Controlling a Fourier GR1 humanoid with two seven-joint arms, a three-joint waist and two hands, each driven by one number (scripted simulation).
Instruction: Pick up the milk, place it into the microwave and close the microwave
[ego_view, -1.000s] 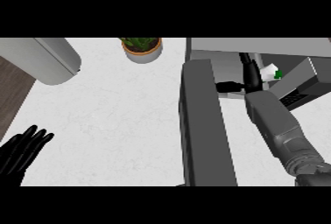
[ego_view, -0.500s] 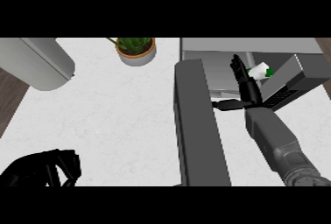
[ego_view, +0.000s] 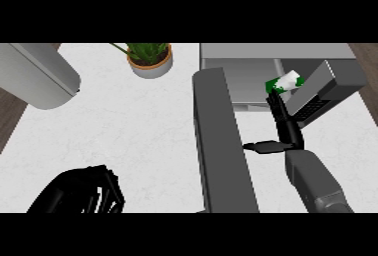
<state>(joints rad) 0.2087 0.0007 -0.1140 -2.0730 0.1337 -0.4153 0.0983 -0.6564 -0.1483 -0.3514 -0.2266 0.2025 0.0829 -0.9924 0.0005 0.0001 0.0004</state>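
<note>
Since the milk (ego_view: 286, 82) already stands tilted inside the microwave (ego_view: 273, 50), just within its open front, pick-up and placement are judged complete; closing remains, as the door (ego_view: 221, 150) is swung fully open and projects from the microwave's front across the desk (ego_view: 133, 130).

Right hand (ego_view: 286, 127): positioned in the microwave's opening, just outside the milk; fingers (ego_view: 276, 105) straight and held together, pointing at the carton; thumb (ego_view: 260, 146) spread sideways toward the door; nothing is pinched. The fingertips end at the carton's near edge; whether they touch it cannot be told.

Left hand (ego_view: 77, 192): low over the desk, on the far side of the door from the microwave's opening; whether it is spread or closed cannot be told.

Changes against the frame half a second earlier:
- the right hand has drawn back out of the microwave; its fingers then lay alongside the carton, whereas they now stop short of it;
- the milk shows at the same place in the microwave;
- the left hand has moved closer to the door;
- the door's position is unchanged.

Remaining work, as judged: clear the right hand from the opening; swing the door shut.
</note>
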